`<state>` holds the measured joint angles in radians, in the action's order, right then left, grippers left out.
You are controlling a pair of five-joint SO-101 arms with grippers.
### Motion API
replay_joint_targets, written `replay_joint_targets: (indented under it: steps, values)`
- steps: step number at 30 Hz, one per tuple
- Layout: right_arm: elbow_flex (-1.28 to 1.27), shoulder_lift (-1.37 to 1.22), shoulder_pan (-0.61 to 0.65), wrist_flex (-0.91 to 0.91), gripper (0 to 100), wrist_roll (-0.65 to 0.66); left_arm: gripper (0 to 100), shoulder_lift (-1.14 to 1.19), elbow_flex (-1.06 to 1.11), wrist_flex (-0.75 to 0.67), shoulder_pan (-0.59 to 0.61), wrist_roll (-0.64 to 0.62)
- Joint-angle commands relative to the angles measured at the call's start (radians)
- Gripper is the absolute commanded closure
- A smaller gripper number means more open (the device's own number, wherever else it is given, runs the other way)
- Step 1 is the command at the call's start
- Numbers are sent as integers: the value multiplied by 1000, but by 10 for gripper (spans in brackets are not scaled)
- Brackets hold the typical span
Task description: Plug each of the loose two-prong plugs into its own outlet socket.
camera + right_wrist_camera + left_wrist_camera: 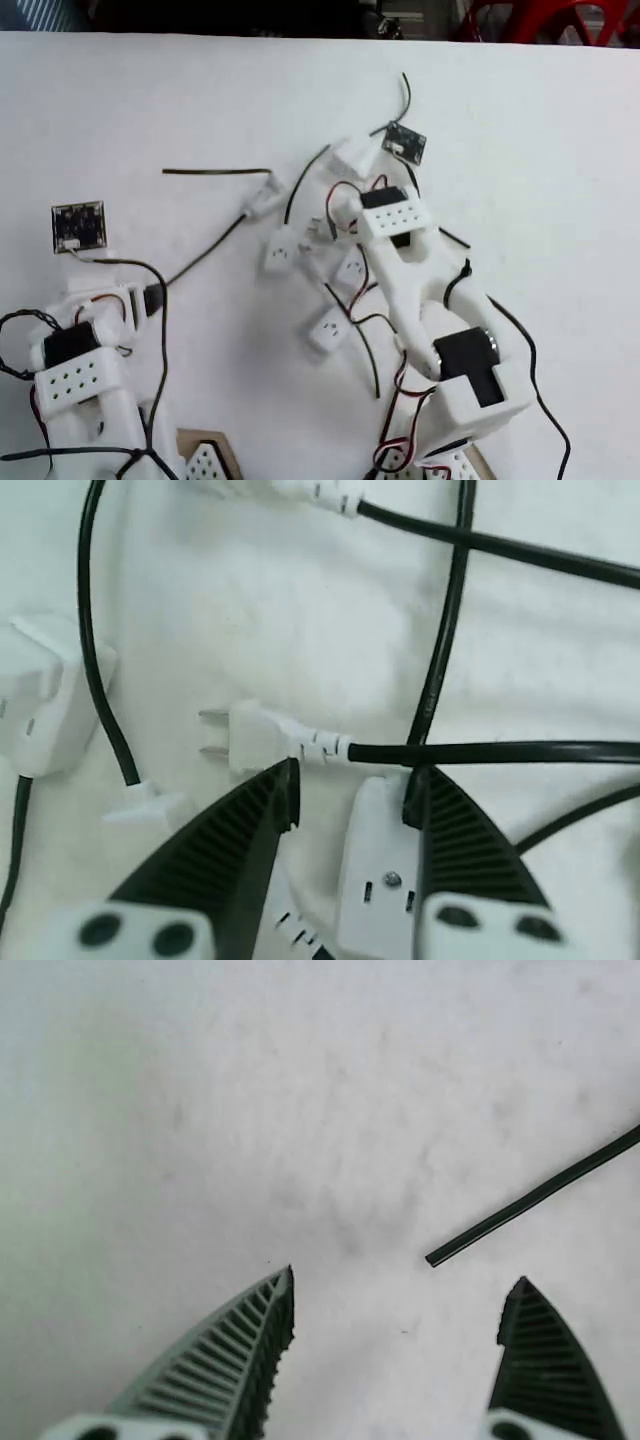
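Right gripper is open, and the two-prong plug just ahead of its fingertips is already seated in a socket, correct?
Not quite. The right gripper is open, but the two-prong plug ahead of its fingertips lies loose on the table, with both prongs bare. The right wrist view shows it.

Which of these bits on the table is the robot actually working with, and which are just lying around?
For the job: two-prong plug, its black cable, white outlet sockets, right gripper open over one.
Mounted on the robot's arms, not lying about: small black square board and another.
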<state>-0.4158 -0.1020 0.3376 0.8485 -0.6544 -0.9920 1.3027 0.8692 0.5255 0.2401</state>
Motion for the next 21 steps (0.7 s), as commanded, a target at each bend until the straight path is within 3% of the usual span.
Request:
replay_joint_targets:
  steps: [1, 15, 21]
  values:
    - [0, 24, 2, -58, 832, -6, 676, -33, -5, -20, 2, 3]
    - [69, -90, -4, -108, 833, -6, 676, -33, -5, -20, 2, 3]
    - [72, -90, -90, -111, 833, -26, 676, -33, -5, -20, 2, 3]
